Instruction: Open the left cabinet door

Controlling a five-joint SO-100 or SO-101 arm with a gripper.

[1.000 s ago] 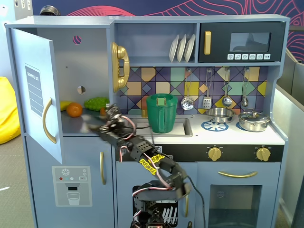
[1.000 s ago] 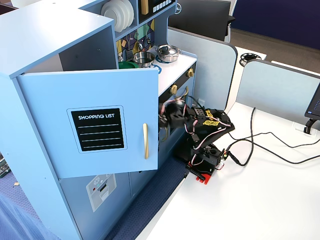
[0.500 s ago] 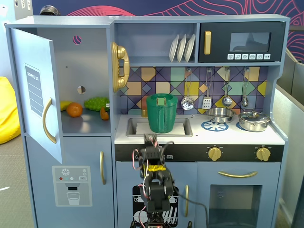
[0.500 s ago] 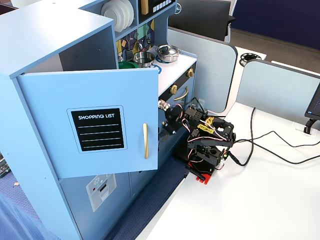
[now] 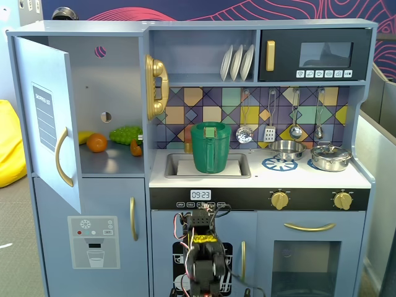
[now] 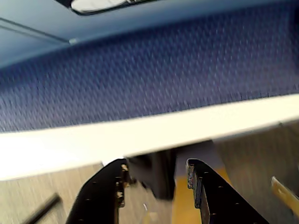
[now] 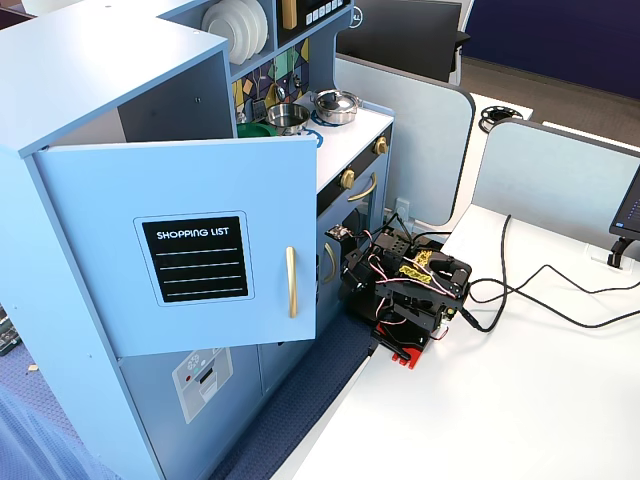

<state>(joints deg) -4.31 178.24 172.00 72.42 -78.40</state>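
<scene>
The left cabinet door (image 5: pixel 46 117), blue-grey with a black "SHOPPING LIST" panel (image 7: pixel 196 258) and a curved gold handle (image 5: pixel 62 158), stands swung wide open on its left hinge. It also shows in the other fixed view (image 7: pixel 210 250), with its handle (image 7: pixel 291 282) facing the table. My arm (image 5: pixel 204 260) sits folded low in front of the kitchen's middle, well apart from the door; it also shows folded on the table edge (image 7: pixel 410 290). In the wrist view my gripper (image 6: pixel 156 164) is open and empty, with the white table edge and blue carpet behind it.
Inside the open cabinet lie an orange (image 5: pixel 96 142), green grapes (image 5: pixel 125 134) and a banana (image 5: pixel 83 136). A lower door with a water-dispenser picture (image 5: pixel 93 241) is shut. A green pitcher (image 5: pixel 210 147) stands in the sink. Cables (image 7: pixel 520 290) cross the white table (image 7: pixel 520 400).
</scene>
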